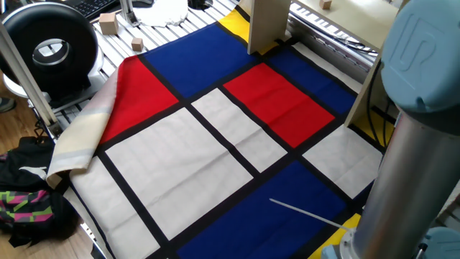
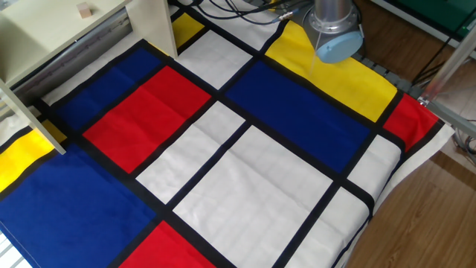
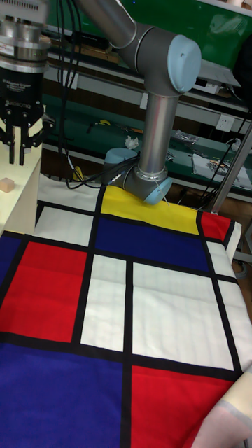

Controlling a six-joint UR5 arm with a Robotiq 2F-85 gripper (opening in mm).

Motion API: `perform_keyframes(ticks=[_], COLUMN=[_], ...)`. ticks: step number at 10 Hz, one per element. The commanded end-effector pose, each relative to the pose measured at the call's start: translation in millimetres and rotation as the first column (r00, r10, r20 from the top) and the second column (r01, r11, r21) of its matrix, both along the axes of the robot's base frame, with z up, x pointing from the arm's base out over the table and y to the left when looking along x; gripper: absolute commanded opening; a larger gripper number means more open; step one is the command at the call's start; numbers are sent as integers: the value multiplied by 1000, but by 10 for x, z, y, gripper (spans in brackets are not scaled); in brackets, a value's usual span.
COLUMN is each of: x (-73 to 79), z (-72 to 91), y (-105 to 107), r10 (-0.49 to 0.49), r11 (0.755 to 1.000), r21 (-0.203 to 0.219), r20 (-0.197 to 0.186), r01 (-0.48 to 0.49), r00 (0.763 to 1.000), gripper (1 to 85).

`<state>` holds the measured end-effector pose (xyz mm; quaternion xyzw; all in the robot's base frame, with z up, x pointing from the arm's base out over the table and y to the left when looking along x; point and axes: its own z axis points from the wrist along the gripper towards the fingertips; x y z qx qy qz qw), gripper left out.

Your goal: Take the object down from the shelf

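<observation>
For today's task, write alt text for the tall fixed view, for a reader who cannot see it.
A robot arm's gripper hangs open above a tiny wooden cube on a pale shelf at the left edge. The grey arm bends down to its base behind a cloth of red, blue, yellow and white rectangles.

A wooden floor (image 2: 416, 216) is seen at 4 o'clock of the table. A slatted metal table (image 1: 122, 39) is covered by a colour-block cloth (image 1: 215, 144). Green panels (image 3: 217, 28) are seen behind.
</observation>
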<state>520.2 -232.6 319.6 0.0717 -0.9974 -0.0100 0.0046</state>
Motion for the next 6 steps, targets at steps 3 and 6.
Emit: perform_keyframes(ticks=[3,6], x=[54,70], z=[-98,-188], y=[-63,-106], r10=[90,117], r11=[996,993], r21=[9,10], r20=[11,11], r01=[-90,-118], r00=[996,993], gripper=[327,357])
